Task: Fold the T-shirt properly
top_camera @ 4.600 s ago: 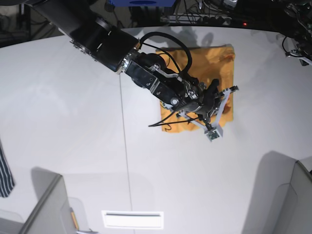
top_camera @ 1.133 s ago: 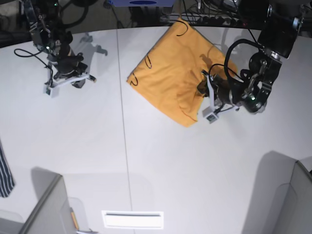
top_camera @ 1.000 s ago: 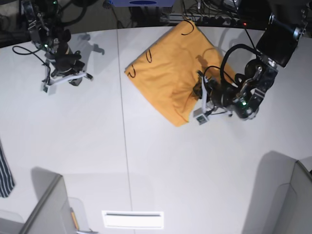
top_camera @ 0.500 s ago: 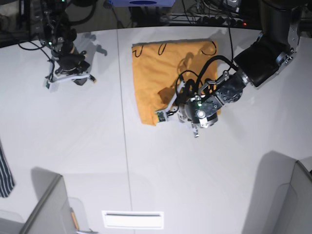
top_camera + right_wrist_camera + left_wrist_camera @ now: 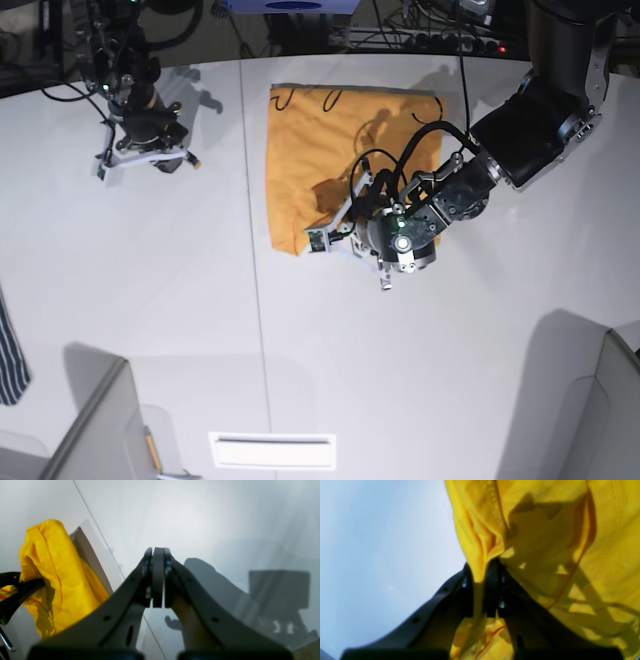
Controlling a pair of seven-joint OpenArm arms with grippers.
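right gripper (image 5: 148, 155): jaws pressed together on nothing, parked far-left on the worktop (image 5: 150, 300), well apart from the cloth | T-shirt (image 5: 330, 150): flat rectangle mid-worktop, long axis running away from me | left gripper (image 5: 335, 225): my jaws pinch its near edge, so I'm the nearer arm.

Counted on the white table (image 5: 150, 300):
one T-shirt (image 5: 300, 150), one striped garment (image 5: 10, 350), two grippers.
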